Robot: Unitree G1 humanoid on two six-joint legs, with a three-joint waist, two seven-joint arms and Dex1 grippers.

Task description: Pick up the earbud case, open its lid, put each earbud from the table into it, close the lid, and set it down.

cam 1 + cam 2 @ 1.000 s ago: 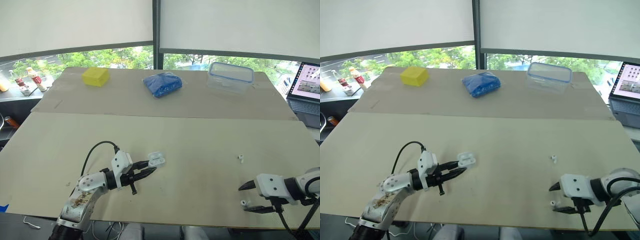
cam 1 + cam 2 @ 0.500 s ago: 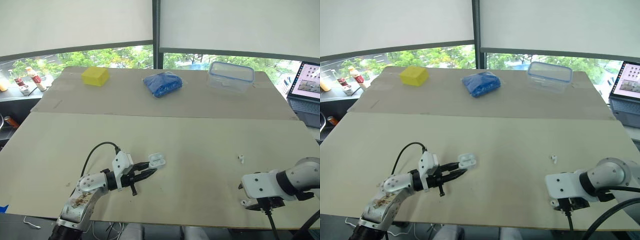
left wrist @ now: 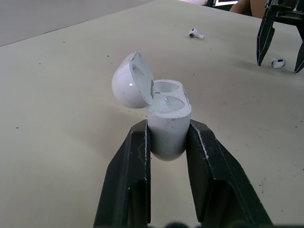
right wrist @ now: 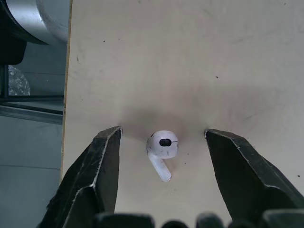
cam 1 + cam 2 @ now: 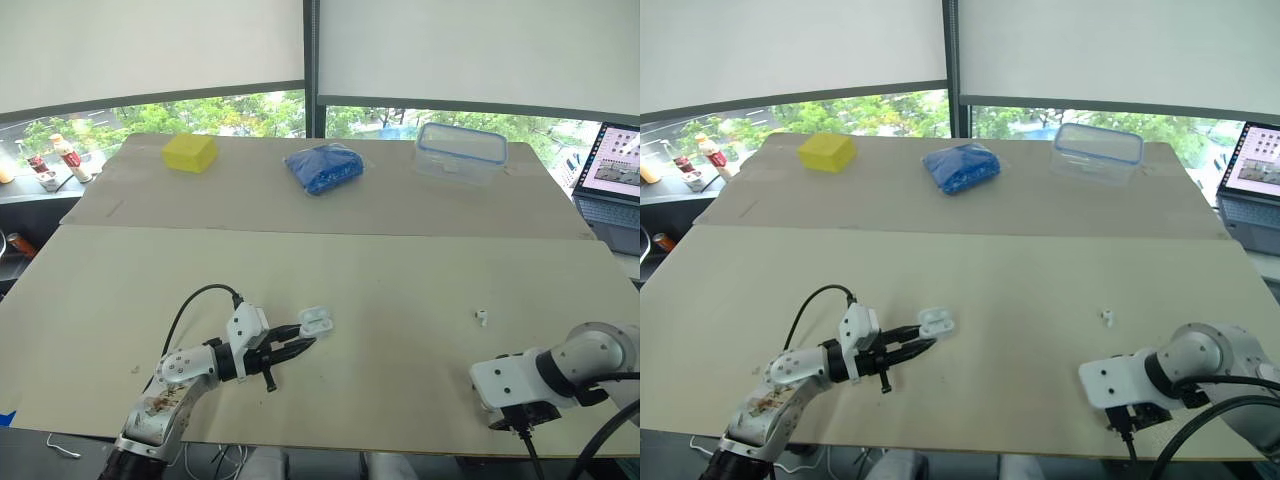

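We see the glossy white, rounded plastic earbud case (image 3: 167, 124) upright between the two black fingers of the left pincer (image 5: 292, 344), which clamps its lower body from both sides. Its domed lid is hinged open and tipped back, baring two round sockets on top. We cannot tell whether the case touches the matte beige counter (image 5: 400, 270). The right pincer (image 4: 162, 133) is spread wide near the counter's front edge. Its wedge-shaped black fingers stand either side of a small, smooth white stemmed earbud (image 4: 162, 146), which lies flat and touches neither finger. A second white earbud (image 5: 482, 317) lies apart, farther from that edge.
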